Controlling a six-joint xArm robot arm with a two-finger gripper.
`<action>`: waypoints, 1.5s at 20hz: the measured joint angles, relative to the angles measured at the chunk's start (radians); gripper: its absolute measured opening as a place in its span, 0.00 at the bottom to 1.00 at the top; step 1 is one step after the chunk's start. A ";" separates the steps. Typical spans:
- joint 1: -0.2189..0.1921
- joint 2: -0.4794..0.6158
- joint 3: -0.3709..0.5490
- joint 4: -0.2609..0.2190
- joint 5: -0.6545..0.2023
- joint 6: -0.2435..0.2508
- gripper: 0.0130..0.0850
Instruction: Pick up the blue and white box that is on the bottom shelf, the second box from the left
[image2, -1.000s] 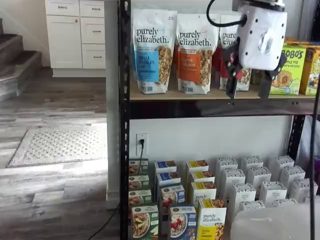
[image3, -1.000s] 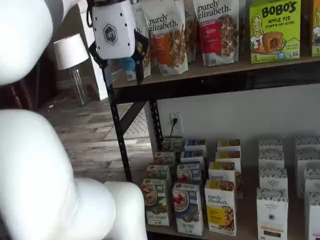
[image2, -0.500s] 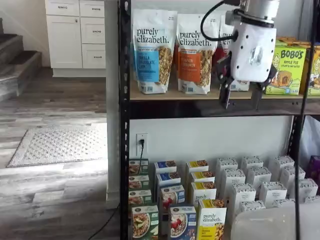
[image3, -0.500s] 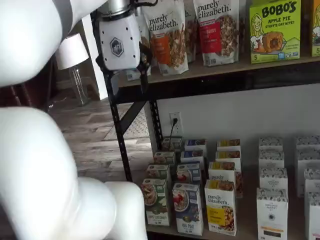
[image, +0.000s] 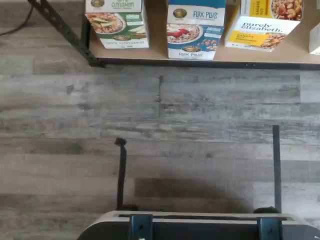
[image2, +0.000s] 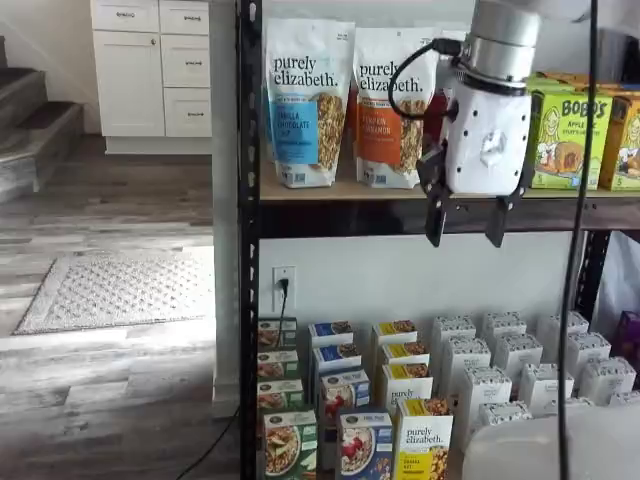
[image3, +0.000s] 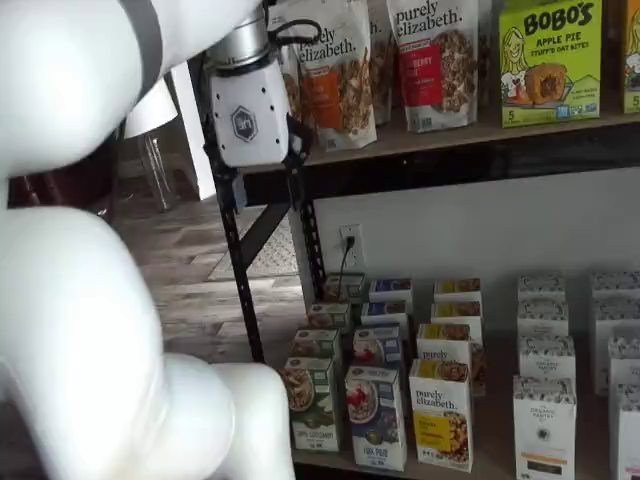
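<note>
The blue and white box (image2: 363, 445) stands at the front of the bottom shelf (image3: 493, 415), between a green-and-white carton (image2: 289, 445) and a yellow-and-white carton (image2: 423, 440). It also shows in the other shelf view as the blue and white box (image3: 377, 415). In the wrist view the blue and white box (image: 196, 30) sits at the shelf's front edge (image: 150, 56). My gripper (image2: 466, 225) hangs well above it, level with the upper shelf's board. It is open, with a clear gap between its black fingers and nothing in them. The gripper (image3: 262, 190) looks the same from the other side.
Tall granola bags (image2: 307, 100) and green Bobo's boxes (image2: 565, 140) fill the upper shelf. Rows of white cartons (image2: 515, 370) stand right of the coloured ones. A black rack post (image2: 249, 300) borders the left. My white arm (image3: 80, 300) fills one shelf view's left side. Wood floor (image: 160, 130) lies before the shelf.
The gripper has come down from in front of the granola bags to the level of the upper shelf's board, shifting sideways a little. Its fingers have stayed open.
</note>
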 joint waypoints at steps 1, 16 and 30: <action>0.002 0.000 0.013 -0.005 -0.012 0.002 1.00; -0.023 0.008 0.208 -0.012 -0.220 -0.031 1.00; 0.004 0.084 0.381 -0.001 -0.504 -0.020 1.00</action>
